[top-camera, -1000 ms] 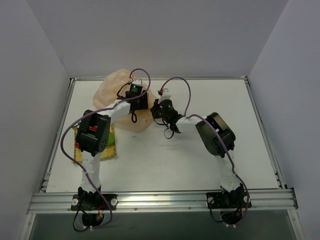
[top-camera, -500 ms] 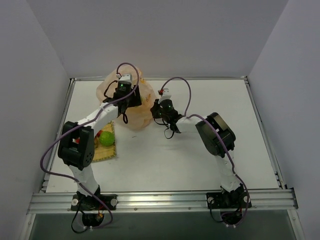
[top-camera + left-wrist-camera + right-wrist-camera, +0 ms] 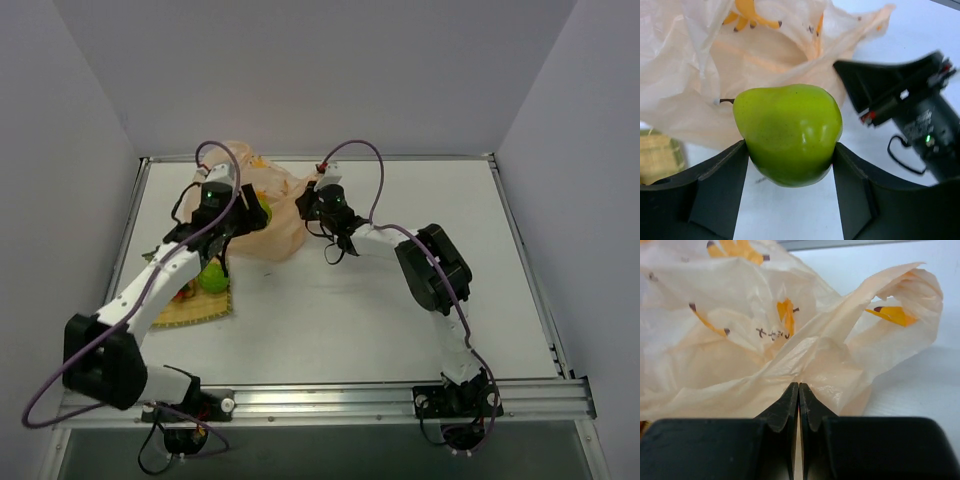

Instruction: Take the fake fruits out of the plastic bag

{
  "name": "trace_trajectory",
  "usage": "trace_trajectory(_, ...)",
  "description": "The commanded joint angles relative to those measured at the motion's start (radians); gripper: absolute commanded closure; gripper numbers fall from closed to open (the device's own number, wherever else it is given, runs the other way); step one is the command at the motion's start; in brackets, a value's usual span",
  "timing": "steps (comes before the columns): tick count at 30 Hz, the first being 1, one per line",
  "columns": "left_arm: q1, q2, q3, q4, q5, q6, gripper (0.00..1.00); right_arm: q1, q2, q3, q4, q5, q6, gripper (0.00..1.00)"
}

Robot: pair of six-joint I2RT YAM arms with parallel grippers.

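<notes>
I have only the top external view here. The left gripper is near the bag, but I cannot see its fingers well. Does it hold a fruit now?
Observer: Yes. In the left wrist view the left gripper is shut on a green fruit, with one finger on each side of it.
Operator: Is this fruit inside the bag or outside?
Observer: Outside. The plastic bag lies behind it, and no film covers the fruit.
Operator: And the right gripper, what does it do?
Observer: In the right wrist view the right gripper is shut on a fold of the bag, its fingertips pressed together.
</notes>
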Motion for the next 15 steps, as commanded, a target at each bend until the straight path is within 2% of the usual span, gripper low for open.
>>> trace_trajectory(1, -0.016, -0.220, -0.082, -0.100, -0.062, -0.071, 0.90, -0.004, 0.014, 0.090, 0.035, -0.019, 0.031, 1.00)
trace_trajectory(4, -0.027, -0.400, -0.191, -0.212, -0.135, -0.092, 0.90, 0.000, 0.037, 0.122, 0.026, -0.031, 0.037, 1.00)
trace_trajectory(7, -0.039, -0.575, -0.266, -0.382, -0.224, -0.124, 0.90, 0.003, 0.066, 0.173, 0.010, -0.036, 0.039, 1.00)
trace_trajectory(8, -0.039, -0.613, -0.277, -0.483, -0.247, -0.149, 0.90, 0.007, 0.079, 0.189, 0.010, -0.037, 0.044, 1.00)
trace_trajectory(10, -0.039, -0.711, -0.304, -0.558, -0.277, -0.170, 0.90, 0.011, 0.091, 0.202, 0.012, -0.034, 0.050, 1.00)
trace_trajectory(15, -0.042, -0.800, -0.288, -0.640, -0.246, -0.169, 0.85, 0.019, 0.099, 0.220, 0.023, -0.031, 0.071, 1.00)
